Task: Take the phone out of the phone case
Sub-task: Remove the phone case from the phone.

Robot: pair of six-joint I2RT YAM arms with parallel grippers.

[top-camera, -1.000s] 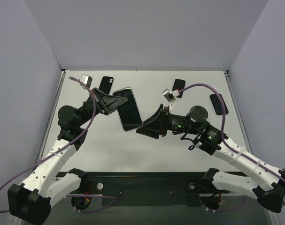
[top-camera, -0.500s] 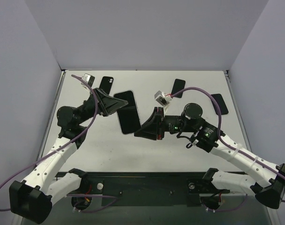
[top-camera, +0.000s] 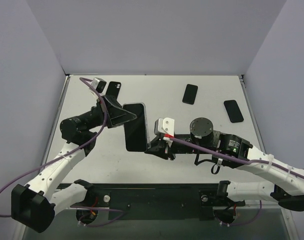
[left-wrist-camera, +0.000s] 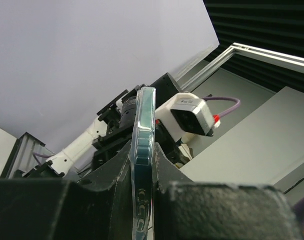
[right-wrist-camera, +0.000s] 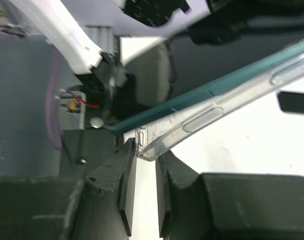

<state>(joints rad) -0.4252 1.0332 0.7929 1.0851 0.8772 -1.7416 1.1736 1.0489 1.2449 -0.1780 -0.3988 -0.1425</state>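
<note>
Top external: phone case (top-camera: 135, 127) above white table (top-camera: 162, 90), grey walls (top-camera: 157, 35)

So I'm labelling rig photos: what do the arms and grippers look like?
The left arm and right arm match: white links, black joints, black bases. The left gripper and right gripper are black, each with two fingers. A purple cable runs along each arm to a small pale camera at the wrist.
</note>
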